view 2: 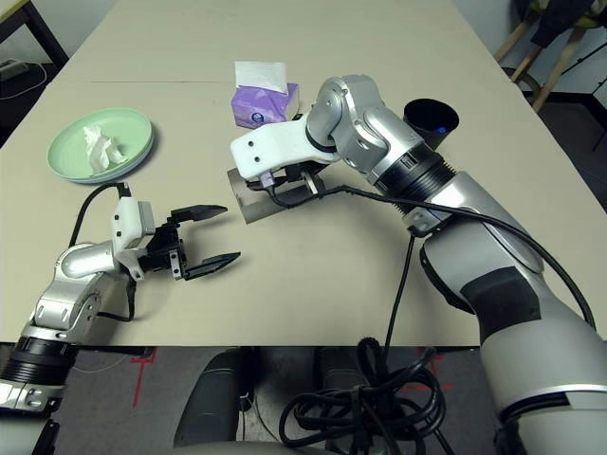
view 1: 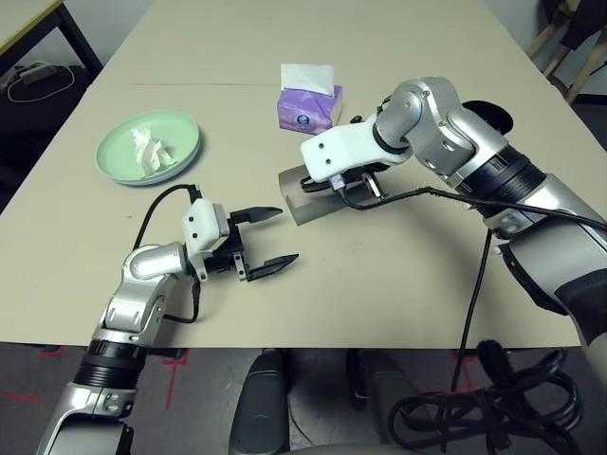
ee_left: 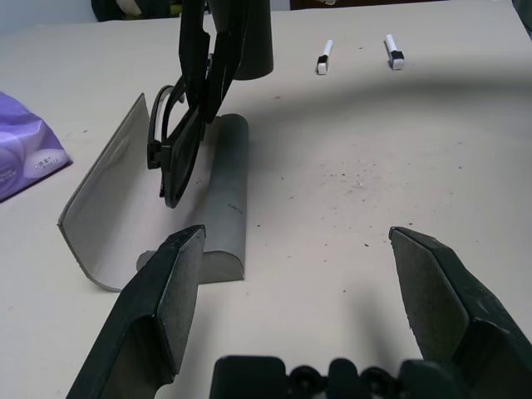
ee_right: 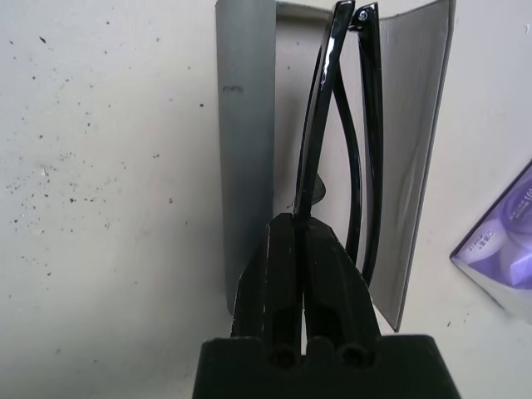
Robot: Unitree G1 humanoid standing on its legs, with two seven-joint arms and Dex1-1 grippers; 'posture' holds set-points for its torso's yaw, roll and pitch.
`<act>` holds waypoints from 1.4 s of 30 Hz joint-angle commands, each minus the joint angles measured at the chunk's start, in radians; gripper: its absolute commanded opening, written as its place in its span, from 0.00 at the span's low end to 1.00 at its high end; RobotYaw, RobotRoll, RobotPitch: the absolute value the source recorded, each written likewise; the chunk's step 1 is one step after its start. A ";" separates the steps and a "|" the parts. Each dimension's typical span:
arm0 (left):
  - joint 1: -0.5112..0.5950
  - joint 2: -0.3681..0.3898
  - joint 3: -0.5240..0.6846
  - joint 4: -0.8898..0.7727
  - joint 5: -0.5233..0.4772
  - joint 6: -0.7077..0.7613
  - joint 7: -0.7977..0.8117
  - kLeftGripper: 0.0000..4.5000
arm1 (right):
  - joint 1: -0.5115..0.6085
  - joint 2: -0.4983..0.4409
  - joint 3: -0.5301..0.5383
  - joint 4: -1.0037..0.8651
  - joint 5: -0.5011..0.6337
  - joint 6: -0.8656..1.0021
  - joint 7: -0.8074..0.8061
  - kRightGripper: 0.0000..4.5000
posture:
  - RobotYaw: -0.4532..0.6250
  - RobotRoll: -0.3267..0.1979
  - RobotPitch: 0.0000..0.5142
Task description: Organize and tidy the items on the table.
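Beige surface (view 1: 398, 275): right gripper (ee_right: 306, 241) pinching black sunglasses (ee_left: 179, 154) directly above open grey case (ee_left: 166, 208), long axes aligned. Left gripper (view 1: 266, 239) spread, empty, beside case.

A dark floor (view 1: 28, 379) runs under the near edge, marked with red tape lines (view 1: 57, 365). At the far left stands a side table (view 1: 28, 24) with a yellowish top and black legs; beneath it lie a pale power strip (view 1: 38, 71) and a loop of white cable (view 1: 43, 87) on dark carpet. At the far right, slim wooden legs (view 2: 531, 47) of a stand rise from the floor, against a pale wall (view 1: 531, 19). A tangle of thick black cable (view 2: 365, 403) hangs in front, near the floor. Light is even and soft, with faint shadows
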 commanded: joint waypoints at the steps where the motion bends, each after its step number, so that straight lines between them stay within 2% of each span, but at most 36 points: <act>1: 0.022 -0.004 0.007 -0.034 -0.006 0.011 0.010 1.00 | 0.007 0.002 -0.020 -0.002 0.000 -0.011 0.015 0.01 | 0.61 0.62 0.36; 42: 0.047 -0.010 0.005 -0.083 -0.003 0.030 0.039 1.00 | 0.020 0.016 -0.016 0.094 -0.038 -0.068 0.034 0.01 | 0.62 0.62 0.39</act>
